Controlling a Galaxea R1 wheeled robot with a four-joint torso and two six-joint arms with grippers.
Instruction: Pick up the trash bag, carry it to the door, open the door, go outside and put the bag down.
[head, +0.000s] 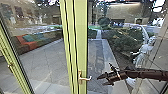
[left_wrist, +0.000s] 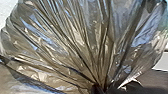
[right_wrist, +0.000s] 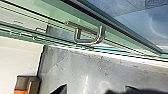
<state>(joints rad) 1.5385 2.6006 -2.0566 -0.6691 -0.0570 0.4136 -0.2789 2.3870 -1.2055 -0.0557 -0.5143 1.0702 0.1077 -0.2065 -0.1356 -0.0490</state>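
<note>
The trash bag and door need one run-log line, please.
trash bag: neck gathered, left wrist view | right hand: open, clear of door handle | paving outside

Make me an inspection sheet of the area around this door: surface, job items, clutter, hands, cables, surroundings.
Surface: grey floor, pale marks and dark specks.
Job items: trash bag, translucent, gathered at its neck; green-framed door with a metal lever handle.
Clutter: dark block with an orange part, purpose unclear.
Right hand: open, near the handle, not touching it.
Left hand: at the bag's neck; grip cannot be told.
Cables: nothing seen.
Surroundings: beyond the glass, paving, orange and teal cushions, greenery, white statue.
</note>
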